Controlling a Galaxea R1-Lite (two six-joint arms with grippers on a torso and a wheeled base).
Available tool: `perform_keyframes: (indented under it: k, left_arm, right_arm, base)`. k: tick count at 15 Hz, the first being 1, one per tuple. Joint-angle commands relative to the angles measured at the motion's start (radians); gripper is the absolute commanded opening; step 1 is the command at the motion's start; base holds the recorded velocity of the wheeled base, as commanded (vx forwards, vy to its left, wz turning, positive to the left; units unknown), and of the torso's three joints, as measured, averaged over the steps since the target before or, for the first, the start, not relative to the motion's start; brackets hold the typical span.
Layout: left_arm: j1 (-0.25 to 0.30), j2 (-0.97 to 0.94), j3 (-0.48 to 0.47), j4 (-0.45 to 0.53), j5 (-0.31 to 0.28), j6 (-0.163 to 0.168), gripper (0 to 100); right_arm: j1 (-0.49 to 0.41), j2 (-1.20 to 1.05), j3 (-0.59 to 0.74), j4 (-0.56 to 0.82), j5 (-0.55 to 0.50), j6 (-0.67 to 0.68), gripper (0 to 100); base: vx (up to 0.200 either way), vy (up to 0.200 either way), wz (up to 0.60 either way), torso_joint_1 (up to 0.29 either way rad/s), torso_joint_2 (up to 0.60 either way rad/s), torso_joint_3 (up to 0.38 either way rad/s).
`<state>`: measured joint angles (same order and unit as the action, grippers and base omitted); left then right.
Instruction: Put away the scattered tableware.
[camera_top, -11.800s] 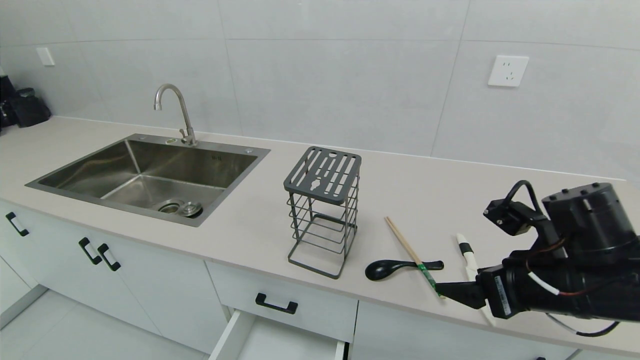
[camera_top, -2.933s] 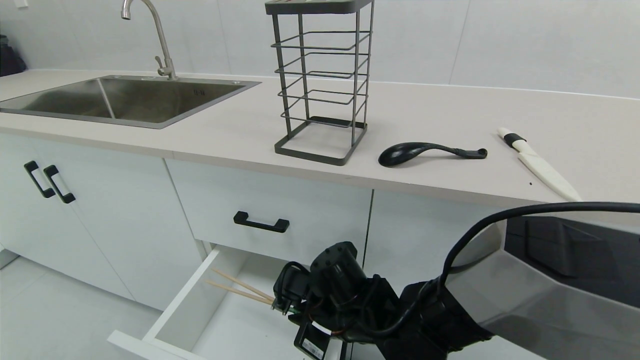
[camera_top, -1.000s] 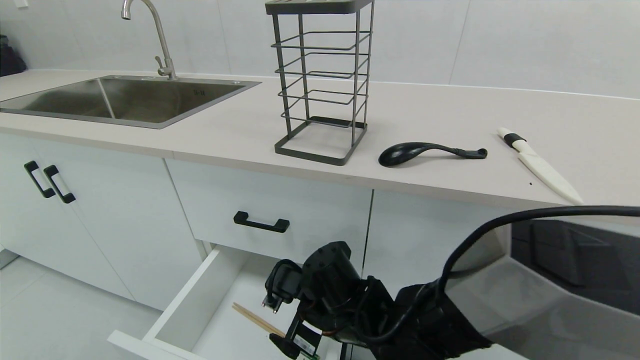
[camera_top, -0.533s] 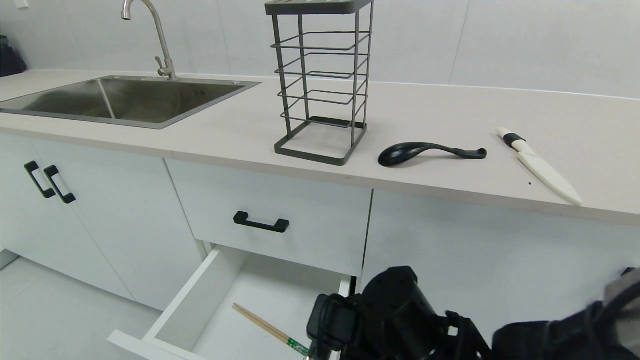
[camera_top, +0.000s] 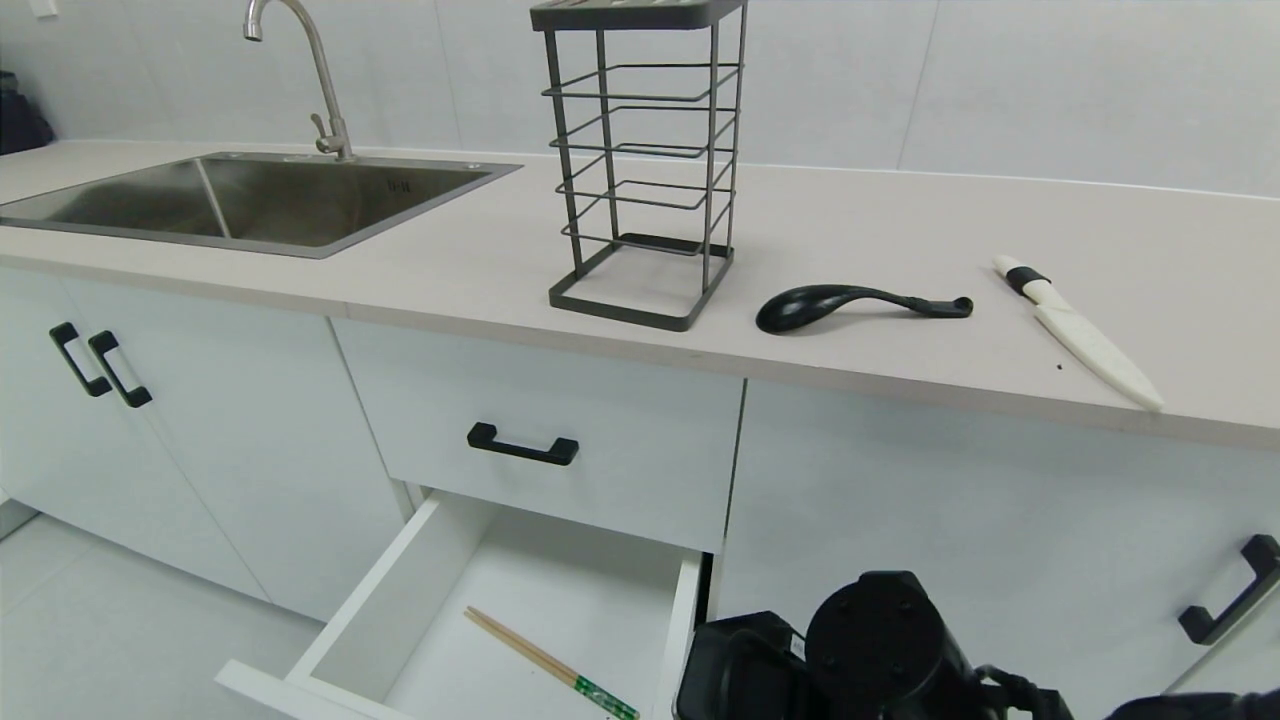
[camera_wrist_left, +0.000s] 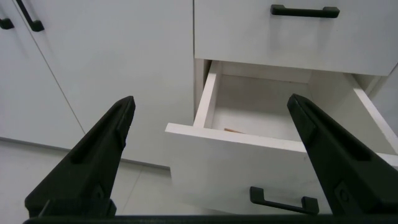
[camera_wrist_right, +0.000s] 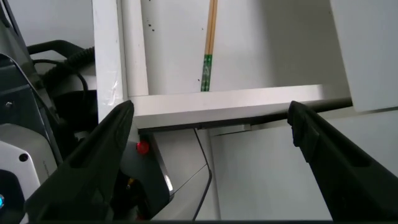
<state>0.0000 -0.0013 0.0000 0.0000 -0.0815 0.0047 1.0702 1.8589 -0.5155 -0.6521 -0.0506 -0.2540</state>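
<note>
While in drawer (camera_top: 372, 608), chopsticks (camera_top: 530, 655) green-ends outward.

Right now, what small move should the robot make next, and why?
Probably raise the right gripper, open and empty by the drawer, toward the black spoon: the chopsticks already lie in the drawer, while the spoon and white knife lie on the countertop.

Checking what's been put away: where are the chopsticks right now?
In the head view the chopsticks lie inside the open drawer, low and centre-left, below the wire rack on the counter.
</note>
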Motion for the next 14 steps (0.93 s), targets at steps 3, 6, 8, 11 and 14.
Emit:
perform_keyframes:
  k: [3, 6, 8, 11, 14]
  left_arm:
    - [0.0, 0.001, 0.0, 0.0, 0.0, 0.0, 100]
    - [0.0, 0.001, 0.0, 0.0, 0.0, 0.0, 100]
    - [0.0, 0.001, 0.0, 0.0, 0.0, 0.0, 100]
    - [0.0, 0.001, 0.0, 0.0, 0.0, 0.0, 100]
    - [0.0, 0.001, 0.0, 0.0, 0.0, 0.0, 100]
  right_arm:
    - [0.013, -0.02, 0.046, -0.023, -0.04, -0.005, 100]
    - [0.025, -0.038, 0.048, -0.018, -0.044, -0.002, 100]
    - [0.025, -0.038, 0.054, -0.018, -0.044, -0.002, 100]
    - [0.033, -0.038, 0.068, -0.018, -0.044, -0.001, 100]
    - [0.033, -0.038, 0.074, -0.02, -0.044, 0.001, 100]
  base:
    - [0.0, 0.0, 0.0, 0.0, 0.0, 0.0]
    - [0.0, 0.0, 0.0, 0.094, -0.04, -0.013]
    - [0.0, 0.0, 0.0, 0.222, -0.12, -0.146]
    - [0.0, 0.0, 0.0, 0.23, -0.56, -0.215]
    - [0.0, 0.0, 0.0, 0.233, -0.52, -0.219]
